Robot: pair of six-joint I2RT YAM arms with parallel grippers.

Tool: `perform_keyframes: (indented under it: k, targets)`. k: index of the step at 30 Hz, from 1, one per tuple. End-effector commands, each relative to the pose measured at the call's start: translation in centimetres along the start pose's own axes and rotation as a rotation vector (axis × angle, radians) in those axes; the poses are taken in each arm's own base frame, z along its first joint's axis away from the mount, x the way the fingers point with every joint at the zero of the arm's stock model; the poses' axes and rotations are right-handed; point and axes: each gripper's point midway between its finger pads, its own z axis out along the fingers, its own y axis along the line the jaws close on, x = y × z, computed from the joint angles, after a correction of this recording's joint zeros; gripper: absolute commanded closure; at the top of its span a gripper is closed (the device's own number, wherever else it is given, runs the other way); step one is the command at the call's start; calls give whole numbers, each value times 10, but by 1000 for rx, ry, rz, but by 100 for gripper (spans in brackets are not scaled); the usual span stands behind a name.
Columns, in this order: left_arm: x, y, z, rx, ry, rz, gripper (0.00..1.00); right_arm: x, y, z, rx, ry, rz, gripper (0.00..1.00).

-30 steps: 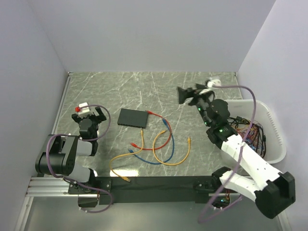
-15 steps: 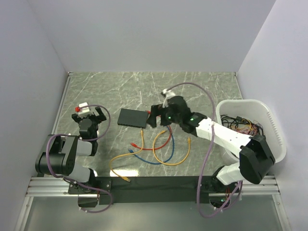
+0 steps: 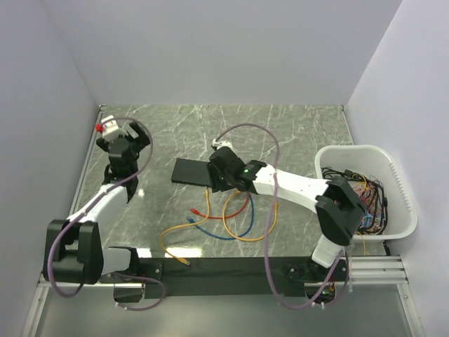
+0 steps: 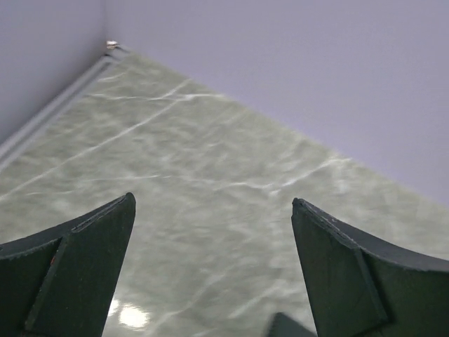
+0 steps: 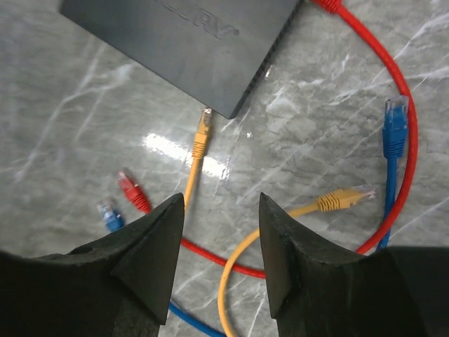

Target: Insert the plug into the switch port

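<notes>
The switch (image 3: 191,171), a flat black box, lies mid-table; in the right wrist view the switch (image 5: 189,42) fills the top. A yellow plug (image 5: 203,132) lies just off its near corner, and a red plug (image 5: 328,5) lies by its right edge. More plugs lie loose: yellow (image 5: 342,200), blue (image 5: 395,121), red (image 5: 132,191). My right gripper (image 3: 218,177) hovers at the switch's right end; in the wrist view the right gripper (image 5: 221,205) is open with nothing between its fingers. My left gripper (image 3: 116,137) is far left, and the wrist view shows the left gripper (image 4: 210,205) wide open over bare table.
Yellow (image 3: 254,236), red (image 3: 243,205) and blue (image 3: 210,232) cables loop over the table in front of the switch. A white tub (image 3: 351,149) full of cables stands at the right wall. Walls close the table at the back and both sides.
My right arm swung from the back right, near the tub, left and down to the switch, and its jaws narrowed. My left arm unfolded toward the back left.
</notes>
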Motion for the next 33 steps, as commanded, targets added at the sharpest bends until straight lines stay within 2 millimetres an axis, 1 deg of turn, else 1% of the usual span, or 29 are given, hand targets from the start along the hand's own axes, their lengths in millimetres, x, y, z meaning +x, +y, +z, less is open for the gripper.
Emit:
perform_keyframes:
  k: [1,2,3,4,5,6,7,8,9,10,11,12,13,16,18,19,21,23,24,25,26,27,28,29,30,31,32,33]
  targets:
    - [13,-22,-12,59,179,-128,1,-14,7,1,53,-19,7,46]
    - [14,-32,-14,100,203,-166,1,-9,6,6,70,-1,4,48]
    - [16,-40,-16,143,221,-175,1,-9,6,9,78,-1,8,48]
    - [20,-54,-20,220,254,-182,1,-11,7,10,84,-6,14,48]
    - [24,-57,-21,230,277,-202,1,-12,4,15,105,-9,25,48]
    - [34,-59,-20,232,318,-208,1,-16,3,16,113,-17,32,45]
    - [38,-65,-20,259,341,-215,1,-17,3,18,115,-18,39,41]
    - [45,-70,-22,290,371,-217,1,-15,4,23,107,-2,47,37]
    - [56,-73,-22,307,408,-216,1,-21,5,26,102,-5,60,31]
    - [64,-77,-25,336,439,-217,1,-23,3,29,105,1,70,28]
    - [70,-76,-26,337,457,-219,1,-20,4,35,105,15,75,25]
    - [77,-75,-26,333,478,-220,1,-26,2,37,99,15,93,22]
    - [84,-74,-28,337,494,-216,1,-27,3,42,88,23,111,21]
    - [97,-80,-32,375,544,-226,1,-35,-3,51,58,40,174,21]
    - [107,-84,-34,388,584,-225,1,-39,-5,54,53,43,192,21]
    - [111,-86,-35,395,598,-220,2,-39,-13,60,68,54,207,21]
    - [121,-91,-39,416,635,-217,2,-40,-14,64,46,70,229,22]
    - [130,-97,-43,438,662,-217,2,-42,-19,72,36,71,255,22]
    - [137,-99,-44,441,684,-218,3,-41,-18,75,32,77,259,23]
    - [141,-101,-46,444,700,-225,5,-36,-19,81,29,95,263,23]
    - [146,-104,-49,454,716,-225,6,-39,-19,84,25,95,270,24]
    - [154,-105,-53,461,742,-228,7,-37,-19,87,21,102,274,24]
    - [158,-106,-54,461,752,-234,7,-34,-19,93,21,110,277,24]
    - [162,-107,-57,461,765,-230,8,-35,-20,97,21,109,281,25]
    - [168,-106,-59,453,780,-228,8,-32,-16,99,3,123,282,26]
    - [172,-105,-60,447,791,-228,9,-27,-16,107,6,139,283,26]
    - [175,-106,-62,446,802,-226,9,-32,-13,110,-5,137,287,27]
    - [181,-103,-65,438,820,-223,9,-32,-11,113,-12,141,287,27]
